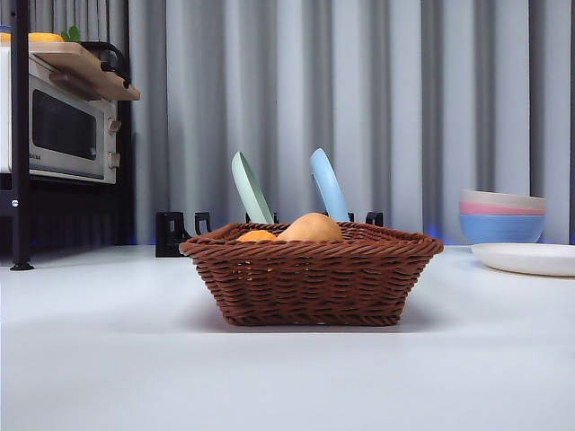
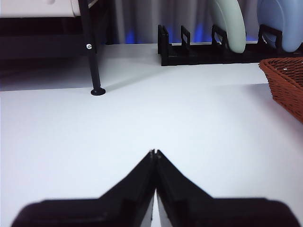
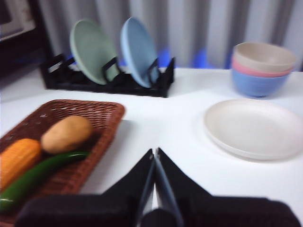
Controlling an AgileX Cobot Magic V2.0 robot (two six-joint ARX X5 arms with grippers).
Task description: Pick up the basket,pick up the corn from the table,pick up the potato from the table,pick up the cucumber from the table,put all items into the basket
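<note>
Nearest up front is just plain white smooth surface (image 1: 108, 359), then the wide reddish-brown woven wicker basket (image 1: 311, 278) sitting flat on it, pretty much centre of the front view. All three veggies are already inside: the tan-brown oval potato (image 3: 66, 134) pokes up over the braided rim, the orange-yellow bumpy corn cob (image 3: 16, 161) lies just beside it, and the long glossy dark green cucumber (image 3: 40, 172) runs along next to both, touching the potato's end as far as I can see. From the front you only catch the potato and a sliver of corn; the cucumber is hidden by the wicker wall. Both arms hang off to the sides over bare surface. The left tool (image 2: 154, 152) has its black jaws pressed together with nothing in them, the basket's corner off to one side of it. The right tool (image 3: 155, 151) is closed up the same, also holding nothing, with the basket on one side and a flat white round plate (image 3: 254, 127) on the other. Further back: a black dish rack (image 3: 109, 82) holding a pale green plate (image 1: 251, 189) and a light blue plate (image 1: 328, 184), stacked beige, pink and blue bowls (image 1: 501, 215), and a white microwave (image 1: 63, 126) on a dark shelf.
</note>
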